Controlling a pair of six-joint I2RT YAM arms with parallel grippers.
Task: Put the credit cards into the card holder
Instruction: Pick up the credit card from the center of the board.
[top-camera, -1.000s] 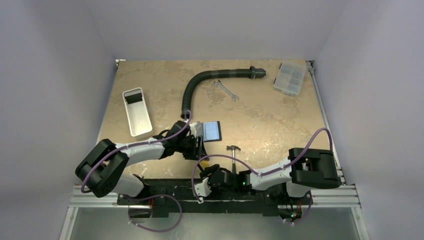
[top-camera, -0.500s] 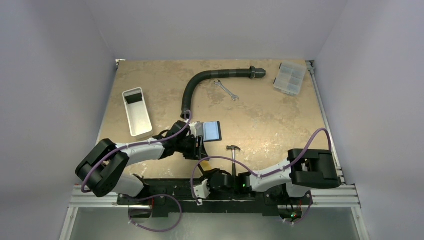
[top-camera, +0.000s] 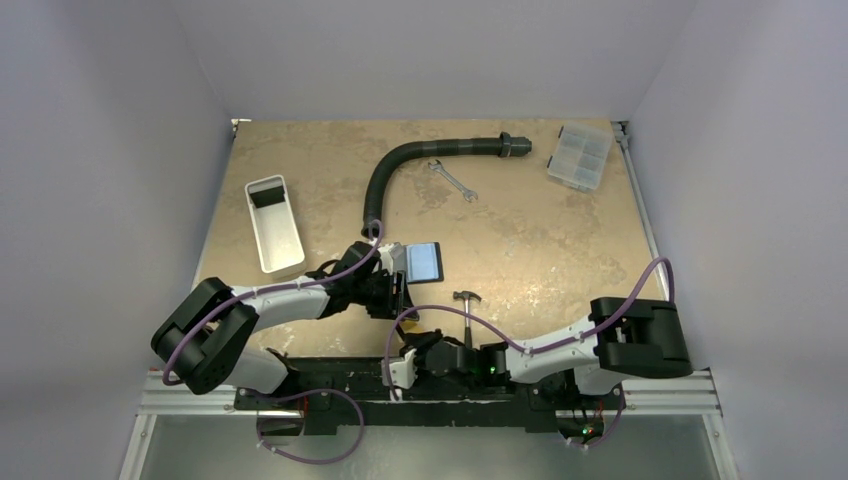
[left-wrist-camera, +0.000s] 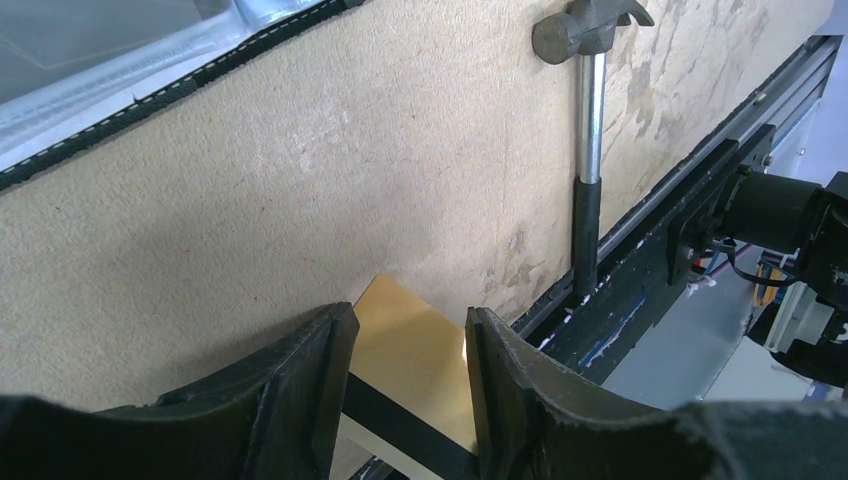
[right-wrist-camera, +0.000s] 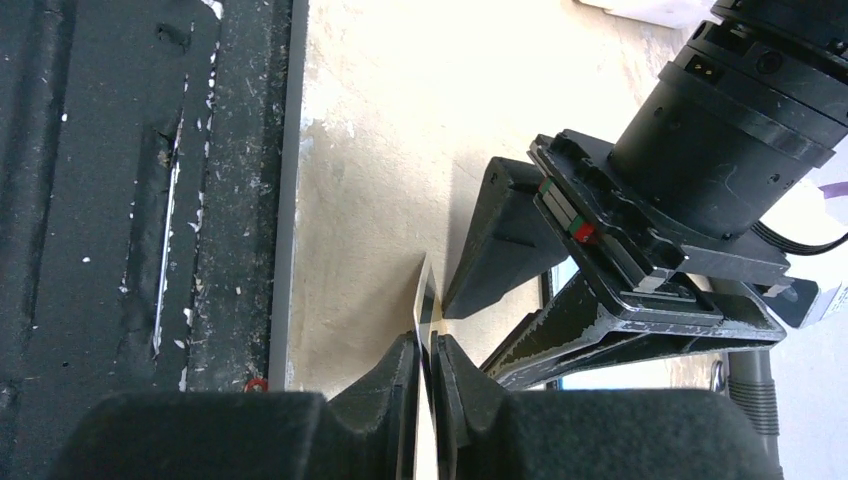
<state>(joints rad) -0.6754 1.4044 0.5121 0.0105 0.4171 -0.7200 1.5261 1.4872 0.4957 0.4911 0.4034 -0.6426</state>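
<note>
No legible text, label, brand or number on anything.

Pale lavender-grey walls (top-camera: 100, 120) box in a tan, mottled worktop (top-camera: 540, 240) with a black rail (top-camera: 320, 373) along its near edge.

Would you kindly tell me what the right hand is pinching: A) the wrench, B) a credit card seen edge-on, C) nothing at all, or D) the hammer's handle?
B: in the right wrist view, the right hand is closed on a thin credit card that sticks out edge-on.
</note>
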